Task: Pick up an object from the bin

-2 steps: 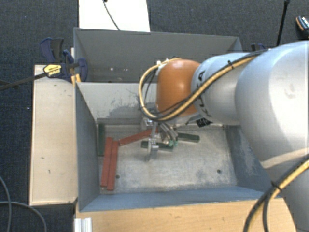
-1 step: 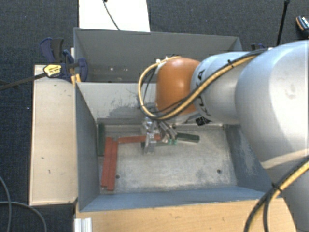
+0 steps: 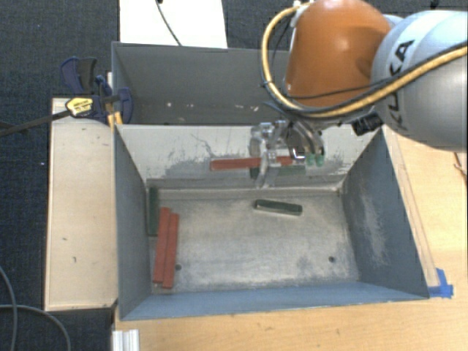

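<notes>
My gripper (image 3: 263,168) hangs over the back of the bin, under the orange cover. Its fingers are shut on a long red stick (image 3: 230,164), which lies level and crosswise, raised off the bin floor; the stick's right part runs behind the fingers toward a small green bit. Just below and in front of the gripper, a short dark green bar (image 3: 278,208) lies flat on the floor, apart from the fingers.
Two red bars (image 3: 165,248) lie side by side along the left wall, with a dark green bar (image 3: 152,210) just behind them against that wall. The arm reaches in from the upper right.
</notes>
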`<state>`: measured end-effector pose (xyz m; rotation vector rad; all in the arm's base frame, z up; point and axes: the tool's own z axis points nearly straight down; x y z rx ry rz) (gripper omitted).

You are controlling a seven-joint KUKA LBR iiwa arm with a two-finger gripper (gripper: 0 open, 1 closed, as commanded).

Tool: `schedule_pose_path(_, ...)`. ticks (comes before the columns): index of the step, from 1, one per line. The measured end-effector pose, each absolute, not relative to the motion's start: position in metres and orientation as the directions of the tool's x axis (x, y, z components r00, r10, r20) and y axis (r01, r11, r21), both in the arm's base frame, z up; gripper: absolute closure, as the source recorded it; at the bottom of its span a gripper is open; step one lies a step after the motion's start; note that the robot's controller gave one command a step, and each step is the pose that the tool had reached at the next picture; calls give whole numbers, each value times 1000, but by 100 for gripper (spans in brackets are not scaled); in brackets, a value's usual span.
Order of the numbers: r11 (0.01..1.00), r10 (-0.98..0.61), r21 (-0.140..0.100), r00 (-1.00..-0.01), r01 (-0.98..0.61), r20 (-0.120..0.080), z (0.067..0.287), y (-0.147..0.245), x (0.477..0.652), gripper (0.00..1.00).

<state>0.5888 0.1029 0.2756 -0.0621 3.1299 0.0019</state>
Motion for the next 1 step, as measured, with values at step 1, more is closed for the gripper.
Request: schedule_pose_path(1,987,-159,0,-987,-159,0,259,95,570,100)
